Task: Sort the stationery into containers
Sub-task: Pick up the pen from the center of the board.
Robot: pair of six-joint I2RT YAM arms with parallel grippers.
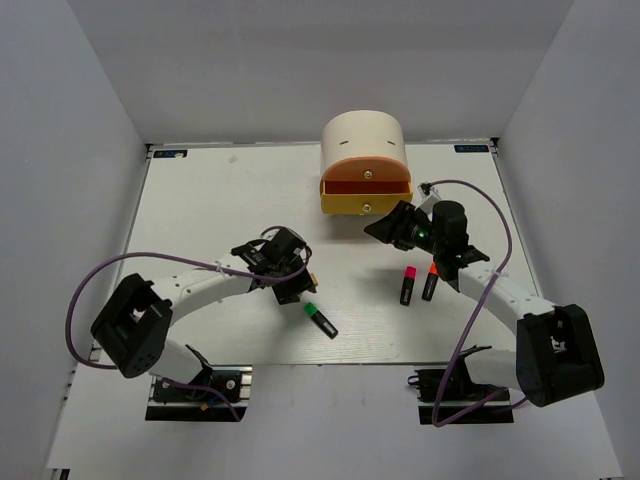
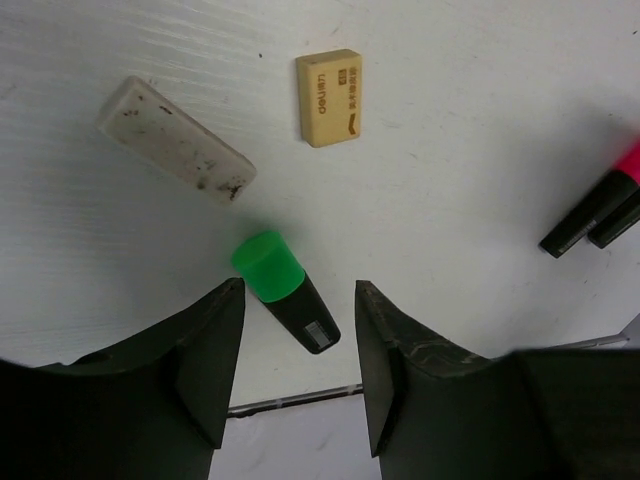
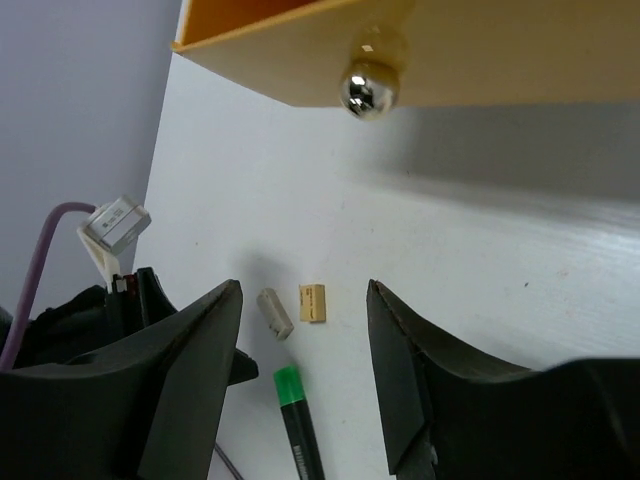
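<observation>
A green-capped highlighter (image 1: 320, 318) lies on the white table near the front edge. My left gripper (image 1: 290, 285) hovers over it, open; in the left wrist view the highlighter (image 2: 285, 290) lies on the table just ahead of the spread fingers (image 2: 215, 350). A grey eraser (image 2: 175, 140) and a tan eraser (image 2: 328, 97) lie beyond it. Pink-capped (image 1: 408, 285) and orange-capped (image 1: 431, 283) highlighters lie side by side to the right. My right gripper (image 1: 395, 228) is open and empty, just in front of the yellow drawer (image 1: 366, 203) and below its round knob (image 3: 362, 90). The orange drawer (image 1: 366, 180) sits above it.
Both drawers front a cream half-cylinder unit (image 1: 365, 140) at the back middle of the table. Grey walls close in the table on three sides. A purple cable (image 1: 490, 210) loops off the right arm. The left arm (image 3: 90, 330) shows at the right wrist view's left edge.
</observation>
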